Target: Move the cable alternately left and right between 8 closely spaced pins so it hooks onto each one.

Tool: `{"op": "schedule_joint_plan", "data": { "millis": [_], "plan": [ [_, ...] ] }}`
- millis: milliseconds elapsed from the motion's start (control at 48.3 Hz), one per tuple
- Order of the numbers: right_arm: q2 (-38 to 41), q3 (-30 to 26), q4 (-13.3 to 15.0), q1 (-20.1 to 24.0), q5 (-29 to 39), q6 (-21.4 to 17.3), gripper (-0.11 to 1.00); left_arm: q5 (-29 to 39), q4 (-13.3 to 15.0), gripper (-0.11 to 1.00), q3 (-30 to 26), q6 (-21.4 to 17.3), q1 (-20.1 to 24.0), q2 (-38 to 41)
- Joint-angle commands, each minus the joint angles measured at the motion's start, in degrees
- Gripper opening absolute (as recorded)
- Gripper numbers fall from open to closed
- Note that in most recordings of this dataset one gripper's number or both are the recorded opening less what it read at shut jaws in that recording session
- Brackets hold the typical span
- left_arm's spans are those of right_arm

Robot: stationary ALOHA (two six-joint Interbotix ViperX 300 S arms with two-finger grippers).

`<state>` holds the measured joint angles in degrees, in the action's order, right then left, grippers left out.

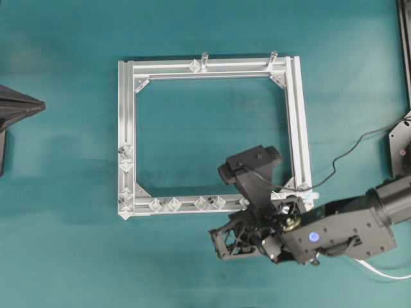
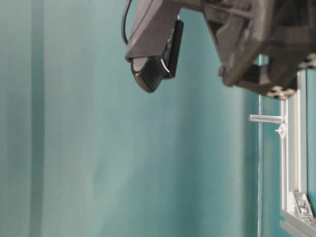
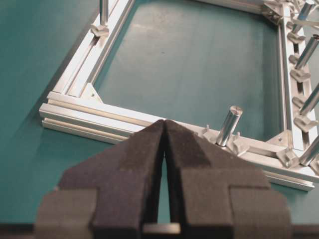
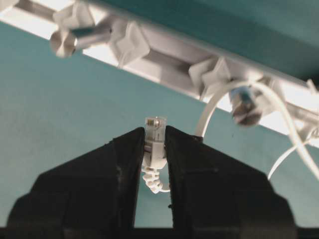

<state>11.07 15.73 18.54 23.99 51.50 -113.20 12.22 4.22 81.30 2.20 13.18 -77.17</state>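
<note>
— Two black grippers, both with matte, grainy foam-like pads. The right gripper point(image 4: 154, 144) is clenched on the small white plug point(image 4: 155, 130) at the end of the cable point(image 4: 212, 107); the plug is clear-tipped, blocky plastic with a ribbed white collar below it, pinched between the two pads.

— Which way does the plug point?

— Its long axis runs straight out along the fingers, tip forward, toward the aluminium frame point(image 4: 164, 55) just ahead. Behind the collar the cord, thin, round and white, curls away and arcs up to the rail, looping past a round silver post point(image 4: 245, 105) beside a pale star-shaped pin point(image 4: 214, 75). More white cord trails off along the right of the wrist view.

— And from above?

— The frame point(image 1: 126, 115) is a square of ribbed, silvery rail on a teal table point(image 1: 64, 244). The pins point(image 1: 164, 205) sit in close pairs, small pale diamonds, along the near rail and the left rail. The right gripper point(image 1: 226, 244) hangs just off the near rail, towards its right corner. A strip of cable point(image 1: 385, 273) shows white beneath the arm.

— The left gripper?

— The left gripper point(image 3: 164, 130) is closed with nothing between its pads, tips meeting, hovering well out to the left of the frame, tilted nearly sideways towards it.
</note>
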Motion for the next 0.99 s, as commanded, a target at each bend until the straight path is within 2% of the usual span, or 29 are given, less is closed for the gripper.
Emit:
{"op": "schedule_joint_plan", "data": {
  "millis": [0, 248, 435, 973],
  "plan": [
    [-0.44, -2.02, 0.09, 0.97, 0.53, -0.44, 0.19, -0.44, -0.09, 0.01, -0.62, 0.44, 0.18, 0.44],
    [1.49, -5.01, 0.35, 1.58, 2.2, -1.67, 0.19, -0.53, -0.09, 0.01, -0.62, 0.44, 0.18, 0.35],
    [3.52, -7.73, 1.76, 1.58, 2.81, -1.67, 0.19, -0.44, -0.09, 0.01, -0.62, 0.44, 0.18, 0.35],
    [11.69, -19.42, 4.75, -0.53, 3.16, -1.23, 0.19, -0.44, -0.09, 0.01, -0.62, 0.53, 0.18, 0.35]
  ]
}}
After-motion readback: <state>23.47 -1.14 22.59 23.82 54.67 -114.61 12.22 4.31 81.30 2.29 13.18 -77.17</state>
